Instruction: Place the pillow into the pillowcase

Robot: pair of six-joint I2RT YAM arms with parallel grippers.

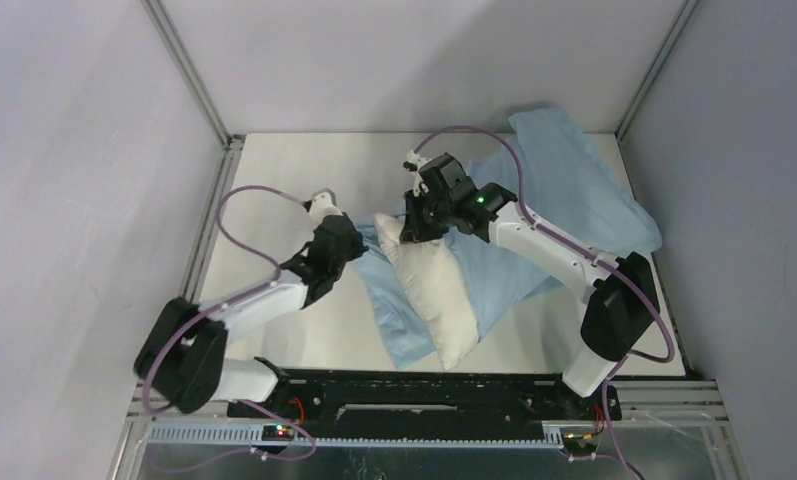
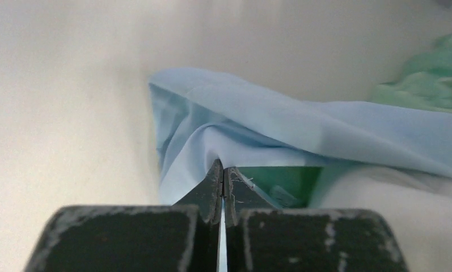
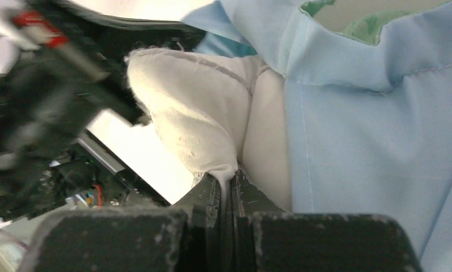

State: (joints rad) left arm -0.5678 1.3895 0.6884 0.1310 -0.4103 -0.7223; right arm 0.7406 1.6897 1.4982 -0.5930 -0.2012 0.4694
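The white pillow lies slanted on the light blue pillowcase, its far end raised. My right gripper is shut on the pillow's far edge; the right wrist view shows the white fabric pinched between the jaws of that gripper, with blue cloth to the right. My left gripper is shut on the pillowcase's left edge. In the left wrist view the blue cloth folds over the left gripper's fingertips, and the sea-green inner face shows beside them.
The pillowcase spreads to the table's back right corner. Grey walls close the left, back and right. A black rail runs along the near edge by the arm bases. The left arm's body is close in the right wrist view.
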